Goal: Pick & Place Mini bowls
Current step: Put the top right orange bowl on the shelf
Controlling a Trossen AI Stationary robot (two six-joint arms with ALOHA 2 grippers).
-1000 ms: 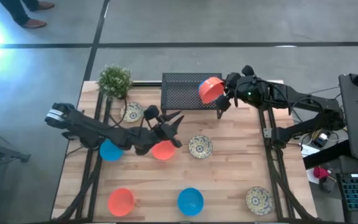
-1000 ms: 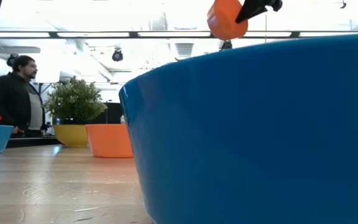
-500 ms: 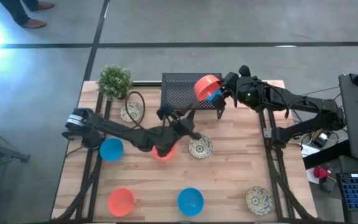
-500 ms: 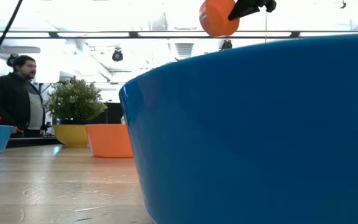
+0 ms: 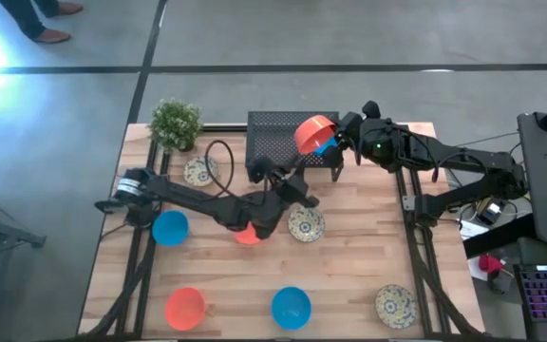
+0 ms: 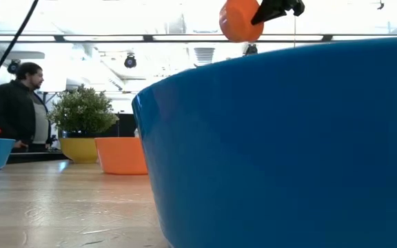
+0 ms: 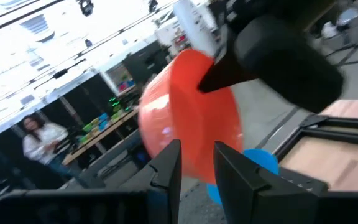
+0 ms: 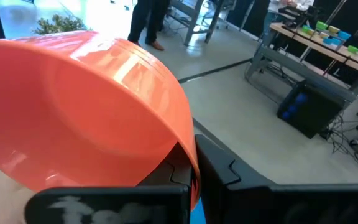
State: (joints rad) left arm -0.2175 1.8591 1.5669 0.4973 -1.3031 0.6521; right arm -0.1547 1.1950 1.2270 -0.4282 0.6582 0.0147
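Note:
My right gripper (image 5: 334,141) is shut on an orange-red mini bowl (image 5: 312,132), held tilted in the air above the right end of the black mesh rack (image 5: 275,139). A blue bowl (image 5: 327,146) shows just beneath it. My left gripper (image 5: 301,182) hangs open above the table's middle, pointing at the held bowl (image 7: 188,118) and touching nothing. Under the left arm an orange-red bowl (image 5: 247,234) sits on the table, with a patterned bowl (image 5: 306,223) beside it. More bowls rest on their bases: blue (image 5: 170,228), orange-red (image 5: 185,308), blue (image 5: 291,307), patterned (image 5: 396,306), patterned (image 5: 200,171). My right gripper holds the orange-red bowl by its rim (image 8: 188,163), on the side nearest the wrist. The rim is pinched with one finger inside the bowl and one finger (image 8: 222,174) outside. The bowl (image 6: 238,19) is lifted clear and tilted, sticking out toward the table's left.
A small potted plant (image 5: 175,123) stands at the far left corner beside the rack. In the low view a blue bowl (image 6: 288,145) fills the foreground close to the camera. A person (image 6: 16,103) stands beyond the table. Bare wood lies between the near-row bowls and the middle ones.
My left arm has swung toward the table's right and far side, its gripper moving off the middle orange-red bowl toward the rack. My right gripper has carried its bowl a little toward the table's left over the rack, uncovering the blue bowl below it.

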